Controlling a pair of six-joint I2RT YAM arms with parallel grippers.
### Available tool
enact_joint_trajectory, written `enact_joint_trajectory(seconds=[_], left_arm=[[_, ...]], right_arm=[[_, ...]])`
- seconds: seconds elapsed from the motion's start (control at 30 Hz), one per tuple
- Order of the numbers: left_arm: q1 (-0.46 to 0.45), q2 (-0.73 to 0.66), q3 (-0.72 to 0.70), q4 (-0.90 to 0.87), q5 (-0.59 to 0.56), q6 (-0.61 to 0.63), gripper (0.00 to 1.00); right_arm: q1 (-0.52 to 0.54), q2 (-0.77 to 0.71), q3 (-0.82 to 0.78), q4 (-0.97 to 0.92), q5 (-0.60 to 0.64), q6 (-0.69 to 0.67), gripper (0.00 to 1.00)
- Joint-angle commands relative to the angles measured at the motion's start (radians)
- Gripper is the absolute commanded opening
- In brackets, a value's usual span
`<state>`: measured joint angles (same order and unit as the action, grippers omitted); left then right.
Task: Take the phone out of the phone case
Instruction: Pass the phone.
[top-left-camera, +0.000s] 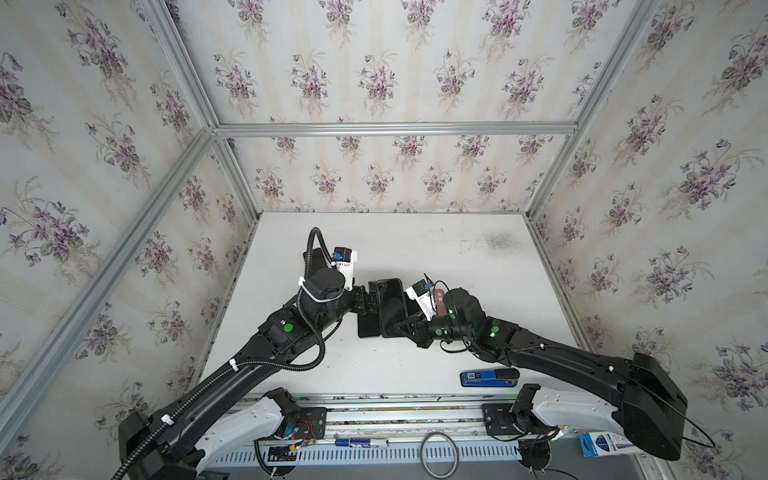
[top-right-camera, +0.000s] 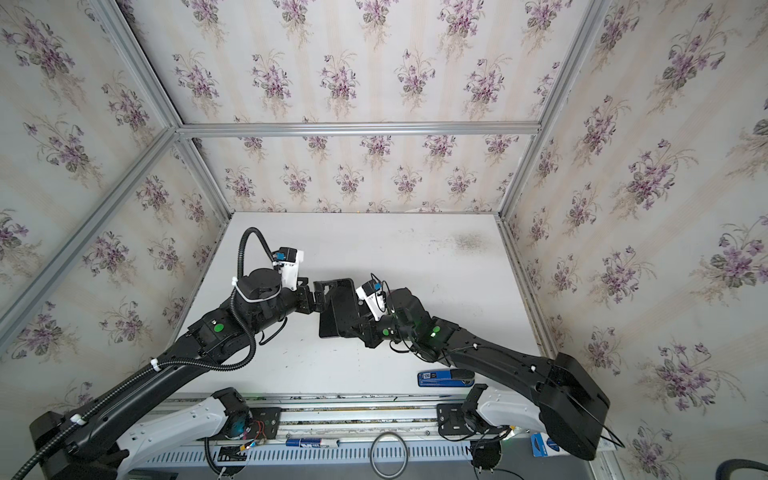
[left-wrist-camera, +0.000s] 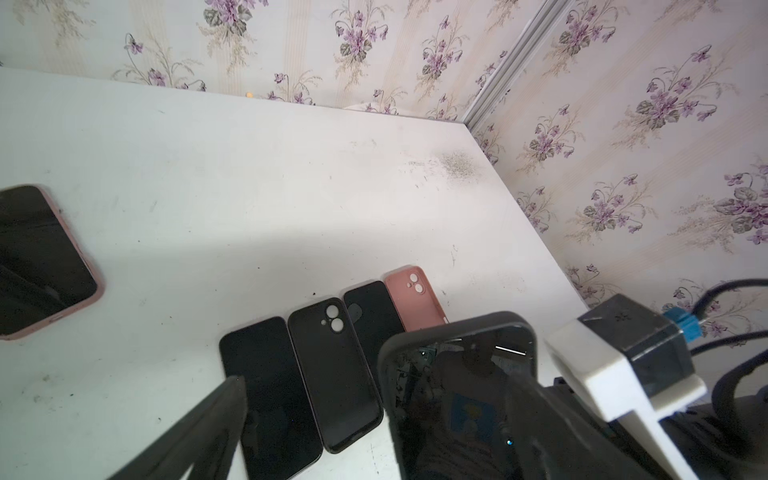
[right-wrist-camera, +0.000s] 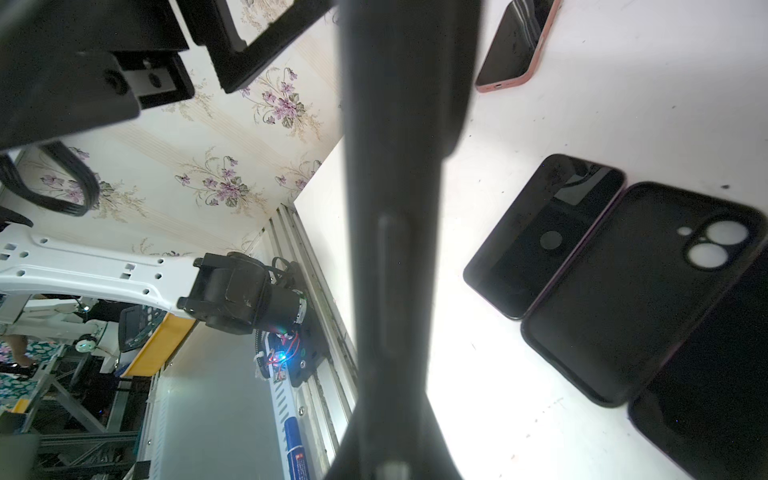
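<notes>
A phone in a black phone case (top-left-camera: 390, 305) hangs tilted above the table in both top views. My right gripper (top-left-camera: 402, 326) is shut on its near end. In the right wrist view I see it edge-on (right-wrist-camera: 395, 199), running up from the right gripper (right-wrist-camera: 386, 457). My left gripper (top-left-camera: 371, 300) is open at the phone's left side. In the left wrist view the glossy screen inside its thick matte rim (left-wrist-camera: 457, 395) lies between the spread fingers (left-wrist-camera: 216, 411), and the left gripper (left-wrist-camera: 380, 378) grips nothing.
On the table under the arms lies a row: a bare black phone (left-wrist-camera: 270, 395), an empty black case (left-wrist-camera: 332, 374), another black slab (left-wrist-camera: 374, 320) and a pink case (left-wrist-camera: 415, 299). A pink-cased phone (left-wrist-camera: 37, 262) lies to the left. A blue stapler (top-left-camera: 490, 378) sits near the front edge.
</notes>
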<state>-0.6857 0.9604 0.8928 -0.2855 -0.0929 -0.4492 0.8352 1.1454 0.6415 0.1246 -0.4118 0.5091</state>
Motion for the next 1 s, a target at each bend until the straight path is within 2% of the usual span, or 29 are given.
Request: enact_joint_trajectory(seconds=[0.0,0.2,0.37,0.43,0.57,0.67,0.8,0.97], left_arm=[[0.022,-0.011,0.016,0.011,0.068,0.108,1.00],[0.051,-0.021,0.041,0.011,0.188,0.248,1.00],[0.061,-0.010,0.046,0.024,0.322,0.329,0.99],[0.061,-0.007,0.040,0.047,0.423,0.333,1.00],[0.061,-0.025,0.006,0.119,0.573,0.331,1.00],[0.061,-0.054,-0.029,0.168,0.644,0.331,1.00],[0.061,-0.084,-0.075,0.251,0.757,0.330,1.00],[0.061,-0.073,-0.063,0.261,0.872,0.344,0.99]], right_arm=[[-0.038,-0.057,0.006,-0.010,0.009,-0.075,0.00],[-0.157,-0.175,-0.043,0.034,-0.065,-0.165,0.00],[-0.172,-0.241,-0.078,0.107,-0.152,-0.312,0.00],[-0.172,-0.251,-0.097,0.163,-0.215,-0.343,0.00],[-0.173,-0.262,-0.155,0.309,-0.285,-0.344,0.00],[-0.173,-0.251,-0.185,0.401,-0.336,-0.329,0.00],[-0.173,-0.218,-0.197,0.475,-0.399,-0.314,0.00],[-0.173,-0.180,-0.204,0.525,-0.442,-0.320,0.00]])
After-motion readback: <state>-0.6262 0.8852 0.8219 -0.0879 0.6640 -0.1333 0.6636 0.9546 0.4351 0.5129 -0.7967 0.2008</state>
